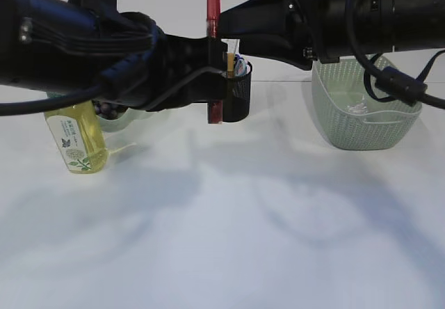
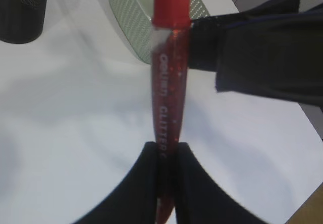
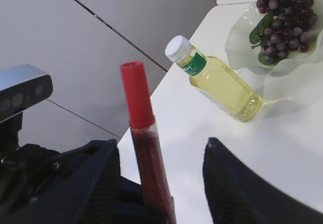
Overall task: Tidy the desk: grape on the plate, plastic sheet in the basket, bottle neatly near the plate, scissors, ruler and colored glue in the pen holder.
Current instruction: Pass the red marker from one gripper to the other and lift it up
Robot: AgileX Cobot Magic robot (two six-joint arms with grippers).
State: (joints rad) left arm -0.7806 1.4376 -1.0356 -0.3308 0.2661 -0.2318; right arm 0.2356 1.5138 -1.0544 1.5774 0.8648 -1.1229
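Note:
The colored glue [image 1: 213, 17], a red glitter tube with a red cap, stands upright in the air in front of the black mesh pen holder [image 1: 241, 93]. My left gripper [image 2: 164, 147] is shut on the tube's [image 2: 169, 82] lower part. My right gripper [image 3: 162, 148] is open, its fingers [image 3: 237, 183] on either side of the tube [image 3: 146, 153], which stands nearer the left one. The grape [image 3: 283, 17] lies on the pale green plate [image 3: 237, 37]. The bottle [image 3: 217, 80] of yellow liquid, white-capped, is beside the plate. A yellow stick and other tips [image 1: 235, 62] poke from the holder.
The green mesh basket [image 1: 365, 117] stands at the back right, under my right arm, with something clear glinting inside. The bottle [image 1: 76, 138] stands at the left, below my left arm. The table edge [image 3: 166, 88] runs close behind the bottle.

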